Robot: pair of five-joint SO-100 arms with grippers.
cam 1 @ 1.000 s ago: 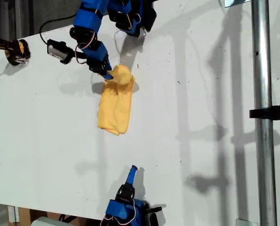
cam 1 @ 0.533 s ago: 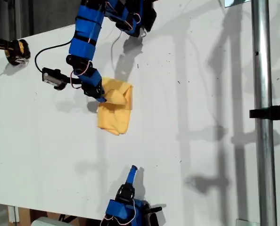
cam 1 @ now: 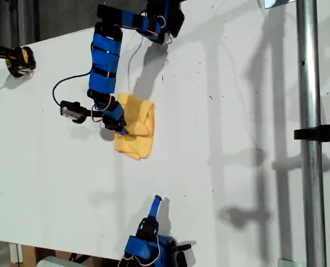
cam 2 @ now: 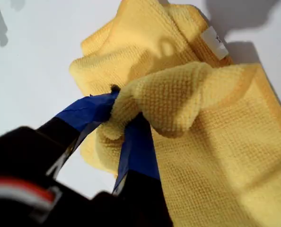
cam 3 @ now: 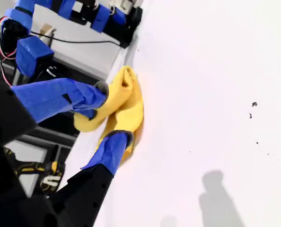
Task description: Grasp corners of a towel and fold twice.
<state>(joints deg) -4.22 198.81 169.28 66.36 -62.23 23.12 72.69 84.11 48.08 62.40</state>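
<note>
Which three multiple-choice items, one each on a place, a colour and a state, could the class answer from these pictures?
1. In the exterior view, the towel lies: A. left of centre on the table; B. against the metal pole; C. at the bottom edge.
2. The towel is: A. blue; B. white; C. yellow.
3. My first hand is: A. open over bare table; B. shut on the towel; C. out of view.
Answers: 1 A, it lies left of centre, far from the pole. 2 C, every view shows yellow cloth. 3 B, the first wrist view shows it pinching a fold.
</note>
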